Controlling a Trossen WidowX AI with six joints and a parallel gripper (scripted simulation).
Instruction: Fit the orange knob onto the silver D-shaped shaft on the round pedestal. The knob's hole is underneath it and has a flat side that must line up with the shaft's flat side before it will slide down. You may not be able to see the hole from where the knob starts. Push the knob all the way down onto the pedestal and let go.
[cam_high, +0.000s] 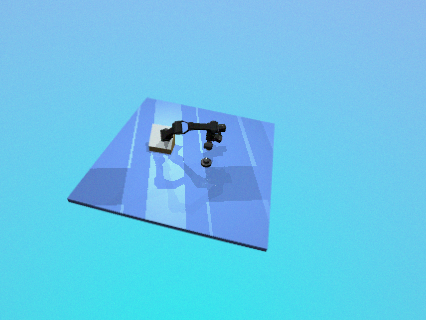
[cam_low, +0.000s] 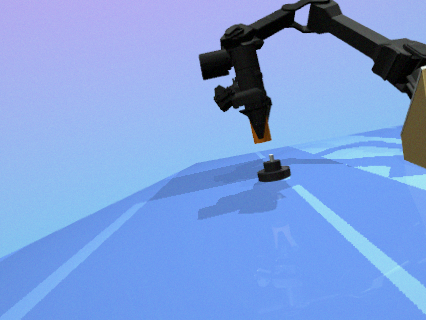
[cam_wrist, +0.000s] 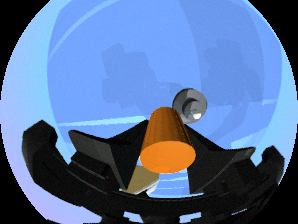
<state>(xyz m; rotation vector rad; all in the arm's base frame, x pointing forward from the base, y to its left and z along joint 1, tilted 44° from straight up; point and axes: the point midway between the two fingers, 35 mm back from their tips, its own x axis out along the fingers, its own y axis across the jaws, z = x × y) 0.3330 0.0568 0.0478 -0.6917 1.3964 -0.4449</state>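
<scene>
The orange knob (cam_low: 261, 139) (cam_wrist: 167, 157) is held in the air, slightly tilted in the exterior view; its underside and hole are hidden. My gripper (cam_high: 208, 145) (cam_low: 259, 131) (cam_wrist: 165, 124) is shut on the knob, with a finger on each side in the wrist view. The dark round pedestal (cam_high: 206, 163) (cam_low: 274, 174) (cam_wrist: 180, 102) stands on the blue board, below the knob and apart from it. Its short silver shaft (cam_low: 271, 157) (cam_wrist: 197, 116) points up, bare. In the wrist view the pedestal is just beyond the knob, up and to the right. The shaft's flat side cannot be made out.
The arm reaches over from a white-topped, tan-sided box (cam_high: 156, 132) (cam_low: 417, 137) (cam_wrist: 142, 179) on the blue board (cam_high: 235, 220) (cam_low: 200, 270). Shadows of the arm and pale stripes cross the board. The board's dark front edge shows in the top view.
</scene>
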